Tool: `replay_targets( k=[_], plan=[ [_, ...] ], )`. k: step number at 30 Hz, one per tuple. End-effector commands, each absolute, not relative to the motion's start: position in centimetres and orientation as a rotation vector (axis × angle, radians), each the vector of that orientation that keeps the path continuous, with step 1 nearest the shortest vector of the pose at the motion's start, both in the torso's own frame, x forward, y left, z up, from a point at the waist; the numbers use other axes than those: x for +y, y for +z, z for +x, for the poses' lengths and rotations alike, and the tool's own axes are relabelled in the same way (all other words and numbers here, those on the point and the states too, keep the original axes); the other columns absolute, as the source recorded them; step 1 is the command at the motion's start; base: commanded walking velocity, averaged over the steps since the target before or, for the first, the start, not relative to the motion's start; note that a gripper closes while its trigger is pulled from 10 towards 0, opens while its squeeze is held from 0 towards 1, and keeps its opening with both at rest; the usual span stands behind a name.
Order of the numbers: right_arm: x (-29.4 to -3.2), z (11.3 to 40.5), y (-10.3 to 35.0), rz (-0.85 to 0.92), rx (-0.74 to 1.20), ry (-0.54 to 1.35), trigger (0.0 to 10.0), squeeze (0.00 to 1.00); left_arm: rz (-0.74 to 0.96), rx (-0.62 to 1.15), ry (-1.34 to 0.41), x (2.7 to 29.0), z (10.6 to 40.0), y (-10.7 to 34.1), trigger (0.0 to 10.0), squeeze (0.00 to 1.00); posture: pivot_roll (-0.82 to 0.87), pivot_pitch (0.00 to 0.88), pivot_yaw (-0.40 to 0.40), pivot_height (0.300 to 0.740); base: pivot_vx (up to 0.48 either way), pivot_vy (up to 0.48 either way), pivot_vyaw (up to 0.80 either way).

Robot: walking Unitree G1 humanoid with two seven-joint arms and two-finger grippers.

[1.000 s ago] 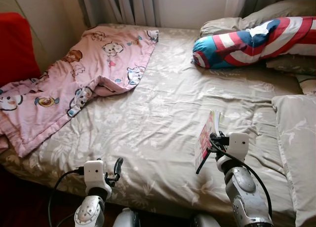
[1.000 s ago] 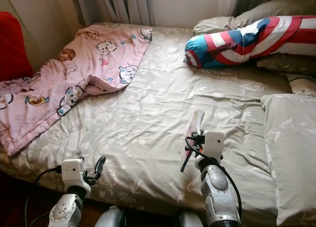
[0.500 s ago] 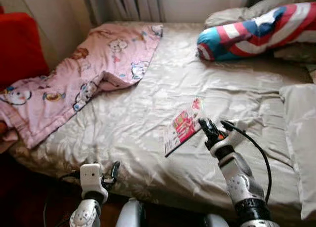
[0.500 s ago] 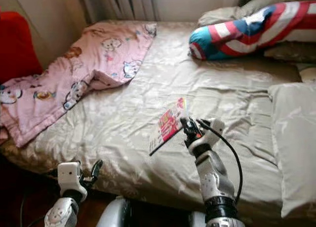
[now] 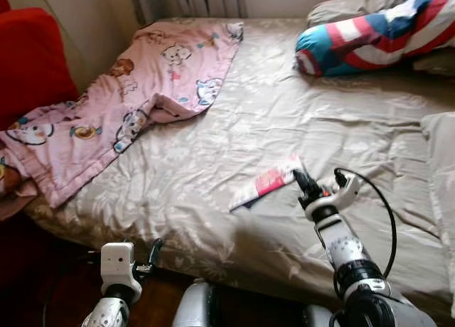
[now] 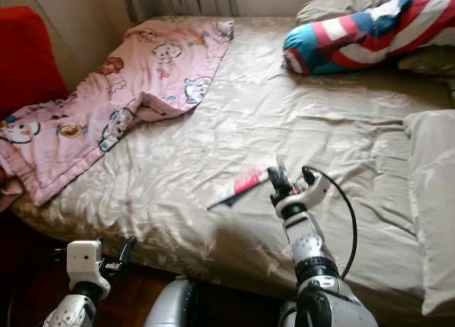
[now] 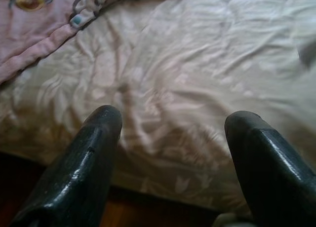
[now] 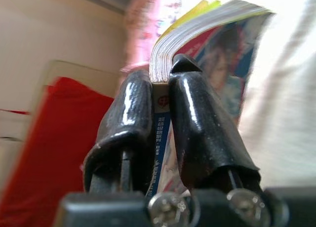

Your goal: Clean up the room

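The magazine's [image 5: 264,188] cover print is too small and blurred to read in the eye views, and in the right wrist view most of its cover is hidden behind the two black fingers [image 8: 197,123] clamped on its spine edge, with yellow-edged pages fanning out beyond them. The magazine lies low and nearly flat over the beige floral bedsheet [image 5: 213,170], just left of the bed's centre, held by the right gripper [image 5: 302,181] at its 3 o'clock end; whether its far end touches the sheet cannot be told. The right arm [image 5: 341,249] reaches up and forward from the lower right, its black cable looping beside the wrist. A pink cartoon-print blanket [image 5: 128,99] is rumpled across the bed's 10 o'clock corner, its lower edge draping off the side next to a red chair [image 5: 32,71] cut off by the frame. At 1 o'clock a striped red, white and blue bolster [image 5: 377,35] rests against grey pillows, partly cropped. The left gripper [image 5: 153,252] hangs low at 7 o'clock by the bed's near edge, its fingers [image 7: 89,163] spread apart over the sheet, holding nothing.
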State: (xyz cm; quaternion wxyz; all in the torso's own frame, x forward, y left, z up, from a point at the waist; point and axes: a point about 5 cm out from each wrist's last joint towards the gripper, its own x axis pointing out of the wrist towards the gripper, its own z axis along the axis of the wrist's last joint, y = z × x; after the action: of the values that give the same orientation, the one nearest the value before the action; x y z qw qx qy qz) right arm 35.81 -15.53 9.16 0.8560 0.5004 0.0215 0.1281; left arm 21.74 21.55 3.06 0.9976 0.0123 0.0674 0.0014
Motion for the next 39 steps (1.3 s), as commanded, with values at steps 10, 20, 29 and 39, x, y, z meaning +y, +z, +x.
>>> replay_targets(
  k=[10, 20, 29, 39],
  plan=[
    [-20.6, 33.3, 4.7, 1.006, 0.15, -0.163, 10.0, 0.0, 0.049, 0.195, -0.012, 22.2, 19.5, 3.1, 10.0, 0.0, 0.15, 0.275, 0.173, 0.651, 0.0, 0.0, 0.0],
    [-22.5, 26.8, -2.2, 1.006, 0.398, -0.487, 10.0, 0.0, 0.05, 0.236, -0.024, 22.5, 18.2, 3.2, 10.0, 0.0, 0.17, 0.318, 0.194, 0.651, 0.0, 0.0, 0.0],
    [-23.5, 27.0, -1.6, 1.121, 0.278, -0.588, 10.0, 0.0, 0.049, 0.255, -0.032, 22.3, 18.1, 3.2, 10.0, 0.0, 0.17, 0.319, 0.196, 0.651, 0.0, 0.0, 0.0],
    [-24.6, 27.7, -0.5, 1.233, 0.119, -0.664, 10.0, 0.0, 0.055, 0.255, -0.027, 22.5, 18.1, 3.3, 10.0, 0.0, 0.18, 0.319, 0.197, 0.651, 0.0, 0.0, 0.0]
  ],
)
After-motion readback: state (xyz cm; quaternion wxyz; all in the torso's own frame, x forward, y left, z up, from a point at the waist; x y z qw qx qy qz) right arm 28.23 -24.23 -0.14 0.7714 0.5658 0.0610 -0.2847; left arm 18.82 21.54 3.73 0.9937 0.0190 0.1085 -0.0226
